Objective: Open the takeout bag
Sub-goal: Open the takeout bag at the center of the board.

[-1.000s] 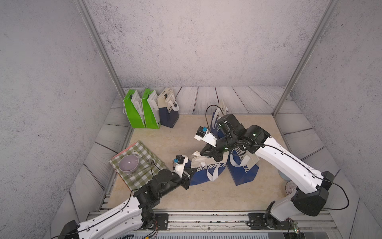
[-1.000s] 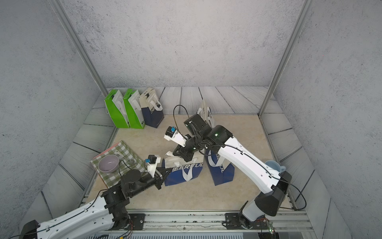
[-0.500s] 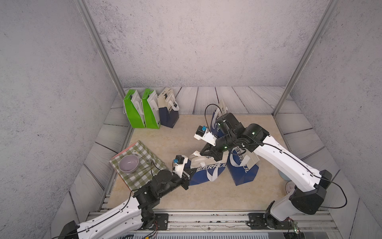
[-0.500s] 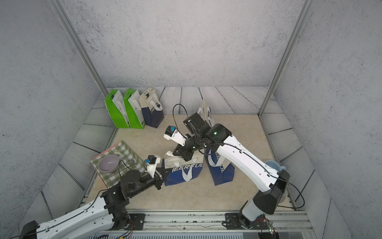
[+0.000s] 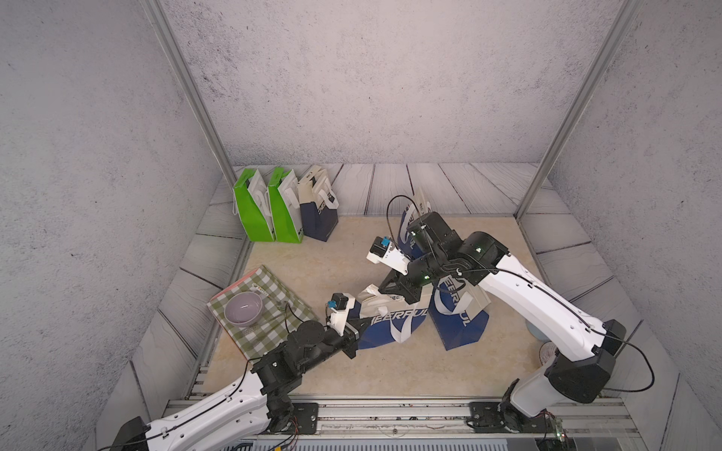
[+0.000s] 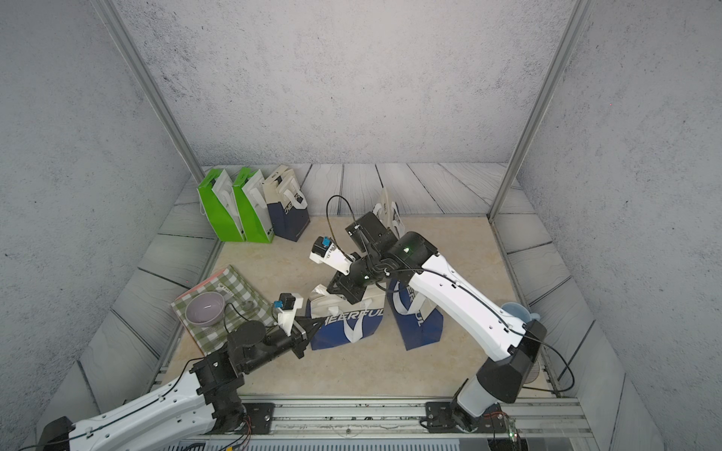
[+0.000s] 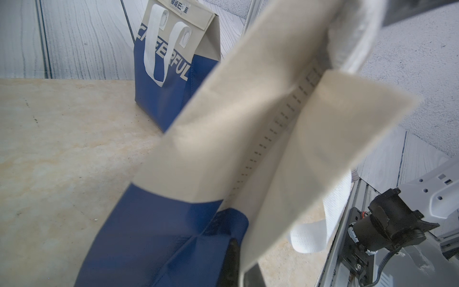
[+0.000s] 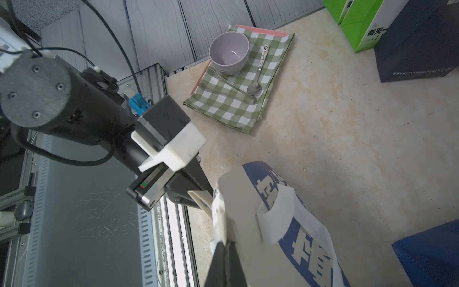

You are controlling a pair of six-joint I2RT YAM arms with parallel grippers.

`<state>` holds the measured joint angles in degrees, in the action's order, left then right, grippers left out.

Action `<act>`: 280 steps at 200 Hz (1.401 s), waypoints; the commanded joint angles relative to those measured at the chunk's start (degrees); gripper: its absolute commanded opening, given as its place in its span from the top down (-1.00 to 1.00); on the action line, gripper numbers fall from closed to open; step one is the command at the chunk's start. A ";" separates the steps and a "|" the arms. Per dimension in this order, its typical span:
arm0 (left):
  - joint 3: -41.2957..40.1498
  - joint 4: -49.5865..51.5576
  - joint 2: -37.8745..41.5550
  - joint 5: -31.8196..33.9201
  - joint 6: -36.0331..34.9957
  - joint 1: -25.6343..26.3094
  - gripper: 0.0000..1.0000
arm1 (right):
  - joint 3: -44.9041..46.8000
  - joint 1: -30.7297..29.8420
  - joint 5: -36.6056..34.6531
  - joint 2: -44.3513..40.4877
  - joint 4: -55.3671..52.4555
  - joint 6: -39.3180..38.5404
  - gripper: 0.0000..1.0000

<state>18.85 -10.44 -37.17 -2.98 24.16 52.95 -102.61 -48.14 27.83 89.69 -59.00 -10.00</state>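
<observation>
Takeout bag (image 5: 381,335) sits mid-table (image 5: 312,254), leaning, just beside a second blue bag (image 5: 465,328). My left gripper (image 5: 362,325) is clamped tight on its side fold. My right gripper (image 5: 408,297) is pinched closed on its beige top edge.

Blue-and-beige takeout bag (image 5: 390,326) — white handles — sits tilted on the table (image 5: 312,265).

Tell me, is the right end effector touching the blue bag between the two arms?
Touching. The right wrist view shows the right end effector pinching the beige top edge of the takeout bag.
</observation>
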 commanded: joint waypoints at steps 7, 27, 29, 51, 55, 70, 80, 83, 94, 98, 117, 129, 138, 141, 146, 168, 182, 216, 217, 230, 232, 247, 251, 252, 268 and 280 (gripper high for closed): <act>-1.02 2.88 -0.80 1.93 -0.96 -0.01 1.00 | -2.18 1.12 -0.68 -0.39 -1.30 0.25 1.00; -0.84 2.88 -1.32 1.85 -1.06 -0.03 1.00 | -2.16 1.28 -0.90 -0.34 -1.55 0.09 1.00; -0.88 2.92 -1.33 1.84 -1.07 -0.04 1.00 | -2.18 1.29 -0.86 -0.31 -1.55 0.07 1.00; -1.12 3.14 -0.94 1.66 -1.09 -0.03 1.00 | -3.02 1.38 -0.85 0.08 -2.15 -0.02 1.00; -1.13 3.22 -0.83 1.80 -1.06 -0.04 1.00 | -3.26 1.38 -0.85 0.26 -2.40 -0.10 1.00; -1.05 3.57 -0.40 2.01 -1.30 -0.03 1.00 | -4.49 1.38 -1.29 0.98 -3.59 -0.22 1.00; -0.89 3.96 -0.28 1.91 -1.58 -0.02 1.00 | -5.09 1.45 -1.46 1.34 -4.25 -0.41 1.00; -0.84 4.02 -0.20 1.88 -1.65 -0.05 1.00 | -5.14 1.39 -1.51 1.36 -4.36 -0.45 1.00; -0.77 4.28 -0.18 1.86 -1.75 -0.02 1.00 | -5.32 1.40 -1.88 1.45 -4.62 -0.56 1.00; -0.80 4.31 -0.17 1.86 -1.81 -0.06 1.00 | -5.47 1.40 -1.99 1.47 -4.82 -0.58 1.00; -1.01 4.20 -0.30 1.84 -1.74 -0.07 1.00 | -6.39 1.44 -2.26 1.94 -5.94 -1.13 1.00; -1.18 4.06 -0.36 1.80 -1.67 -0.07 1.00 | -7.42 1.46 -2.26 2.47 -6.83 -1.48 1.00; -1.17 4.06 -0.37 1.84 -1.81 -0.06 1.00 | -8.50 1.40 -2.39 3.12 -7.80 -1.67 1.00; -1.18 4.03 -0.36 1.84 -1.79 -0.03 1.00 | -8.97 1.46 -2.56 3.29 -8.12 -1.79 1.00; -1.19 4.09 -0.42 1.84 -1.75 0.02 1.00 | -9.68 1.45 -2.77 3.73 -8.77 -1.91 1.00; -1.24 4.10 -0.34 1.84 -1.87 -0.10 1.00 | -12.32 1.47 -4.16 5.28 -10.78 -2.22 1.00; -1.22 4.23 -0.32 1.84 -1.91 -0.09 1.00 | -13.17 1.47 -4.37 5.84 -11.39 -2.37 1.00; -1.20 4.20 -0.60 1.73 -1.92 -0.12 1.00 | -17.27 1.47 -5.59 7.99 -14.08 -2.94 1.00; -1.24 4.20 -0.61 1.74 -1.92 -0.12 1.00 | -17.45 1.47 -5.77 8.15 -14.27 -2.97 1.00; -1.22 3.95 -0.76 1.73 -1.93 -0.08 1.00 | -19.80 1.47 -7.23 9.72 -15.96 -3.20 1.00; -1.26 3.94 -0.73 1.73 -1.93 -0.07 1.00 | -20.06 1.47 -7.37 9.94 -16.14 -3.32 1.00; -1.37 3.80 -0.81 2.03 -1.66 -0.11 1.00 | -21.04 1.47 -7.09 11.00 -16.86 -3.42 1.00; -1.39 3.84 -0.81 2.07 -1.71 -0.08 1.00 | -21.04 1.45 -6.78 11.11 -16.85 -3.51 1.00; -1.42 3.80 -0.85 2.09 -1.73 -0.06 1.00 | -20.96 1.46 -6.72 11.16 -16.85 -3.52 1.00; -1.50 3.84 -0.71 2.23 -1.60 -0.13 1.00 | -20.28 1.44 -6.26 10.90 -16.13 -3.45 1.00; -1.46 3.84 -0.63 2.27 -1.64 -0.11 1.00 | -19.30 1.47 -5.43 10.39 -15.05 -3.31 1.00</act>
<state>17.91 -8.62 -37.91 -1.30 22.92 52.84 -121.75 -46.96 22.31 100.86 -73.67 -12.69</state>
